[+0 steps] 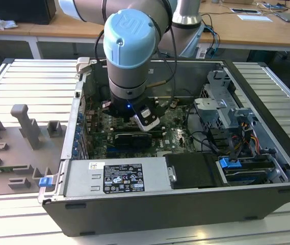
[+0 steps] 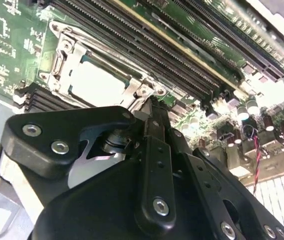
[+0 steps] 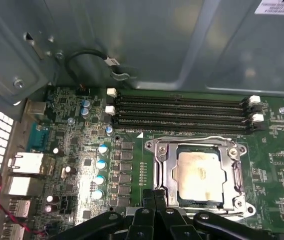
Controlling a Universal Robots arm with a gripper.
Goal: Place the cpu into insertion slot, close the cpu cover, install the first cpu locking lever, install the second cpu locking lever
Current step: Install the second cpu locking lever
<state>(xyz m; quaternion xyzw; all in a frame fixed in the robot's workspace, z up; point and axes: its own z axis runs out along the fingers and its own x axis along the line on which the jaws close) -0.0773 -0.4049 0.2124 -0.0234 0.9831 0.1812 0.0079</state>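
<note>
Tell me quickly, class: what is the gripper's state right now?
Gripper: shut, holding nothing, its tips at the cpu cover, which lies over the cpu.

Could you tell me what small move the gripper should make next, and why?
Probably press the nearest locking lever: the cpu sits in the socket with the cpu cover closed around it, and the gripper is at the cover's edge.

The cpu, silvery-faced, is seated flat in the insertion slot. The cpu cover, a silvery frame, is closed over it, near the memory slots.
</note>
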